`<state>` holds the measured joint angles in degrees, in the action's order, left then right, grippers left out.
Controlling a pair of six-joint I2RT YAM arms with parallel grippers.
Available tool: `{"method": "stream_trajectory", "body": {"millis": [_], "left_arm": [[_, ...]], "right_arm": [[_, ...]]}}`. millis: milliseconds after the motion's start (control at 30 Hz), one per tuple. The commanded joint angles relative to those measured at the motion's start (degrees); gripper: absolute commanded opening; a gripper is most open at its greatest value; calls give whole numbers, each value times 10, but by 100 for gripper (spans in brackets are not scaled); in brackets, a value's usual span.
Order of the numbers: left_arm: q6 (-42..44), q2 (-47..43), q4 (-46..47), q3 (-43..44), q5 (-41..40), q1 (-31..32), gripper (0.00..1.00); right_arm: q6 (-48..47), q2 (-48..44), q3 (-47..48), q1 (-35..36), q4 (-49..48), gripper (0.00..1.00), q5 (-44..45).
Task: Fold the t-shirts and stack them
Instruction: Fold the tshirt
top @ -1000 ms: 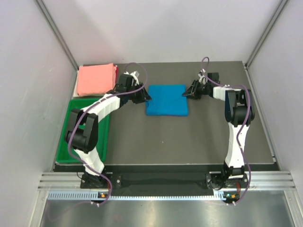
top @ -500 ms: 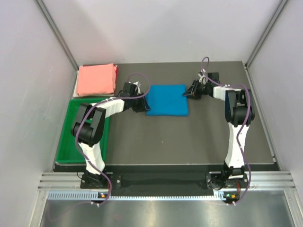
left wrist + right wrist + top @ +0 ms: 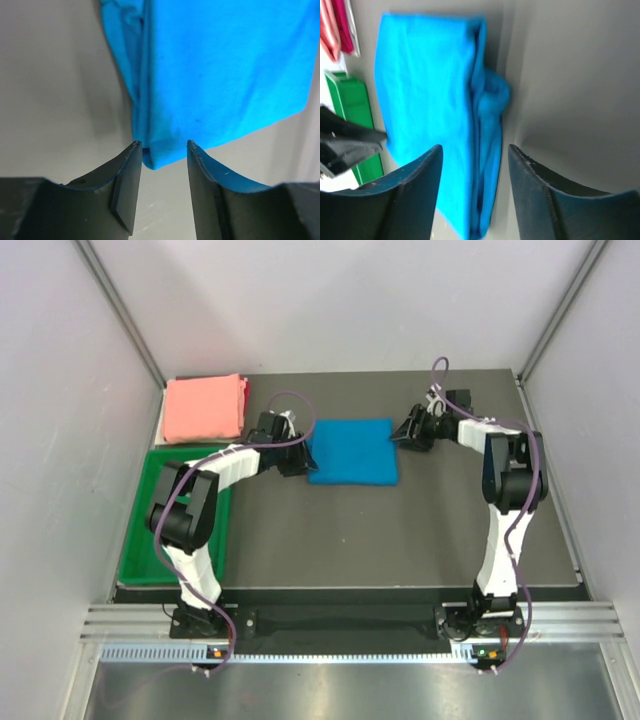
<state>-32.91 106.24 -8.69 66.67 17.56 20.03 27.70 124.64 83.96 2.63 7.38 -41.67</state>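
Note:
The bright blue t-shirt (image 3: 352, 450) lies folded into a rectangle at the middle back of the table. The salmon pink t-shirt (image 3: 205, 407) lies folded at the back left. My left gripper (image 3: 298, 457) is open at the blue shirt's left edge. In the left wrist view the gripper (image 3: 163, 147) has the shirt's (image 3: 220, 75) near corner between its fingertips. My right gripper (image 3: 403, 432) is open at the shirt's right edge. In the right wrist view the gripper (image 3: 475, 150) straddles the layered edge of the shirt (image 3: 425, 100).
A green plastic tray (image 3: 150, 540) stands at the left, in front of the pink shirt; it also shows in the right wrist view (image 3: 355, 110). Grey walls close in the back and sides. The table top (image 3: 400, 530) is dark grey.
My left arm has dropped and shifted toward the blue shirt's front left corner. My right arm has shifted slightly at the right edge. Both shirts lie as before.

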Motion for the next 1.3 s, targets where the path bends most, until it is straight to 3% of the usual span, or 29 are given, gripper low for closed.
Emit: {"method": "stream_trajectory", "body": {"millis": [0, 200, 333, 367, 467, 500, 533, 600, 633, 700, 900, 933, 967, 1067, 1100, 1267], "left_arm": [[-1, -13, 24, 6, 35, -1, 47], [13, 13, 32, -2, 32, -1, 48], [13, 39, 42, -5, 49, -1, 44], [9, 42, 46, -8, 53, -1, 41], [1, 50, 61, -19, 70, -1, 20], [-1, 51, 64, -22, 79, -1, 15], [-2, 48, 65, -28, 80, -1, 2], [-8, 39, 60, -36, 78, 0, 0], [-14, 26, 61, -46, 77, 0, 0], [-22, 6, 42, -58, 67, 3, 0], [-73, -60, 49, -118, 66, 13, 0], [-83, -68, 51, -124, 68, 14, 3], [-86, -76, 53, -128, 68, 14, 20], [-76, -103, 42, -126, 43, 13, 43], [-66, -107, 37, -118, 21, 12, 51], [0, -53, -18, -22, -9, 3, 57]], "right_arm": [[-46, -82, -36, 0, 40, 56, 13], [-85, -149, -139, 20, 55, 59, 39], [-89, -170, -187, 34, 34, 59, 53], [-88, -168, -192, 38, 26, 59, 55], [-85, -154, -207, 47, 8, 57, 55], [-83, -152, -217, 48, 2, 52, 55], [-83, -153, -223, 47, -2, 46, 55], [-90, -168, -238, 47, 1, 31, 81], [-93, -174, -258, 45, 3, 17, 90], [-95, -195, -290, 43, 4, 0, 107], [-93, -258, -386, 45, -25, 0, 114], [-92, -265, -392, 45, -31, 4, 107], [-93, -275, -397, 45, -29, 9, 104], [-95, -300, -412, 46, -27, 33, 109], [-97, -305, -410, 43, -23, 47, 113], [-94, -336, -406, 45, -5, 60, 123]]}}
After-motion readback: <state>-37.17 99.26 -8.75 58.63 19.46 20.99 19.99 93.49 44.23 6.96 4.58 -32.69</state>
